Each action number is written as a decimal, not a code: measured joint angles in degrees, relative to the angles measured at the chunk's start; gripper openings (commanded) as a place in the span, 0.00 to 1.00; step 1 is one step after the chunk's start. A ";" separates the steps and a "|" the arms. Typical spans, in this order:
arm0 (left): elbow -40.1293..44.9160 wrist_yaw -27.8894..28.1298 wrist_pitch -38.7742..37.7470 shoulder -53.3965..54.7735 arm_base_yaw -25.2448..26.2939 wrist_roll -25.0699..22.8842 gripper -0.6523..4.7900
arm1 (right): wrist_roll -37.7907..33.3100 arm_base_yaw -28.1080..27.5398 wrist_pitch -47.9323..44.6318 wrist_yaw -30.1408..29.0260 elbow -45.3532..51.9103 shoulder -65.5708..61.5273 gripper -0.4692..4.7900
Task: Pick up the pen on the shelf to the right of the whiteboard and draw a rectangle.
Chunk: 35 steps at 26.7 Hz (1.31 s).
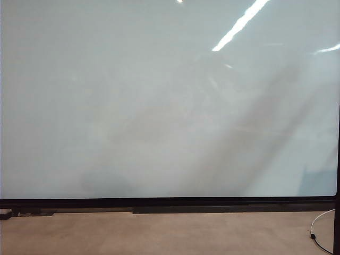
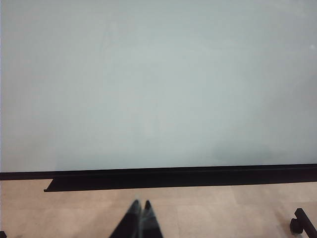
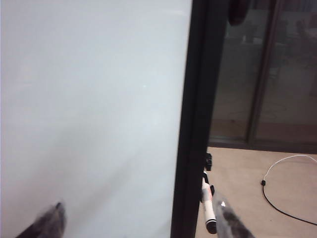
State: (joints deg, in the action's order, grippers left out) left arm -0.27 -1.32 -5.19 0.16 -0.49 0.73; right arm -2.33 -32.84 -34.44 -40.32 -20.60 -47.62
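Observation:
The whiteboard [image 1: 159, 101] fills the exterior view, pale and glossy with a thin black frame; neither gripper shows there. No rectangle is in view on it. In the right wrist view the pen [image 3: 207, 201], white with a black end, hangs upright on a small black shelf [image 3: 208, 162] just outside the board's black side frame [image 3: 193, 124]. My right gripper [image 3: 141, 214] is open wide. One of its fingertips [image 3: 55, 214] is in front of the board, the other close beside the pen. My left gripper [image 2: 141, 204] is shut and empty, over the floor in front of the board [image 2: 158, 84].
A black tray [image 2: 148, 182] runs along the board's lower edge. A white and black cable [image 1: 319, 231] lies on the tan floor at the right, also seen in the right wrist view [image 3: 277, 173]. Dark glass doors [image 3: 267, 74] stand behind the board's right side.

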 measured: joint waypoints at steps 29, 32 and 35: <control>0.00 0.00 0.00 0.00 0.00 0.00 0.11 | -0.81 0.59 -33.33 0.15 -12.33 -52.85 0.81; 0.00 0.00 0.00 0.00 0.00 0.00 0.11 | -0.79 1.36 -33.68 0.04 -13.16 -54.58 0.81; 0.00 0.00 0.00 0.00 0.00 0.00 0.11 | -0.79 2.45 -34.56 -0.09 -14.36 -55.74 0.81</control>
State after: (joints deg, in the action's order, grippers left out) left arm -0.27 -1.32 -5.19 0.16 -0.49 0.73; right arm -3.11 -30.39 -68.99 -40.40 -34.96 -103.35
